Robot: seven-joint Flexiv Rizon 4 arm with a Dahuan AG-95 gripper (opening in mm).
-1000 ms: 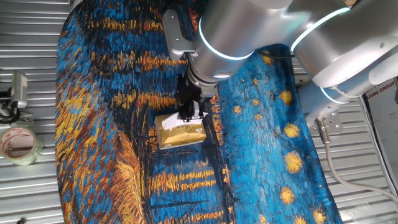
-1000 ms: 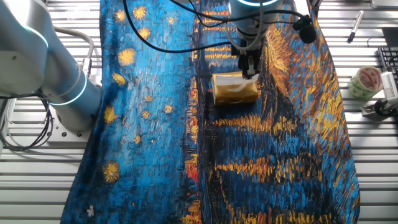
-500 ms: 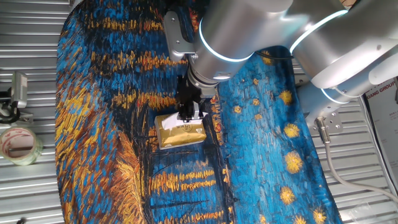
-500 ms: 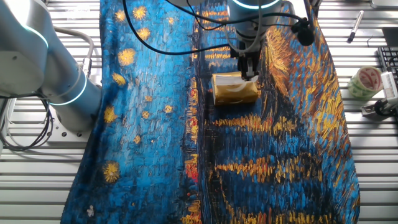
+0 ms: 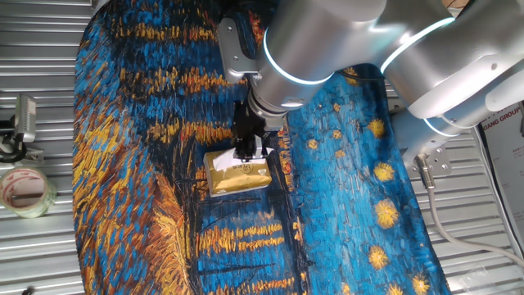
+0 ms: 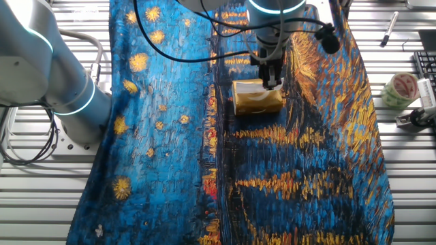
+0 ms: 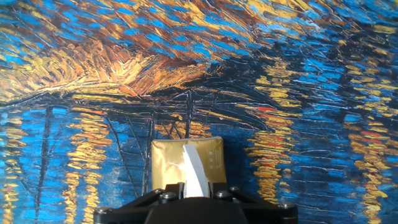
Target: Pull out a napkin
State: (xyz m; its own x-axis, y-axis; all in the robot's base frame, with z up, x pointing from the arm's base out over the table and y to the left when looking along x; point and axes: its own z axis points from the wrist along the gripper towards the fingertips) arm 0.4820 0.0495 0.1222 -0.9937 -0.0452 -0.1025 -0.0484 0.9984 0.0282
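Painted blue-and-gold cloth (image 5: 131, 164) covers the table, w/ ribbed metal showing at both sides.

Progress, as you can judge it: grasp not made yet, gripper still coming down to the napkin. The gripper (image 5: 245, 152) sits right over the gold pack (image 5: 237, 174), fingertips still a little above the pack's top. In the hand view the napkin (image 7: 194, 171) shows as a white strip rising out of the slot in the pack's top face and running out of view behind the black finger housing, but the claw appears not yet closed on that sheet. You can't see the pads themselves, so treat that as prob., not certain. Most of the sheet is inside the pack; only that strip is out. Left to do: come down, close on the strip, then lift straight up till the whole sheet clears the slot, w/o dragging the pack along.

Count:
- 1 gold pack, lying flat mid-cloth.
- 1 napkin partly out.
- 1 arm, 1 gripper.
- 1 roll of tape (image 5: 24, 191) off the cloth on the metal, well apart from the pack.
- 1 marker pen (image 6: 389, 29) on the metal too.
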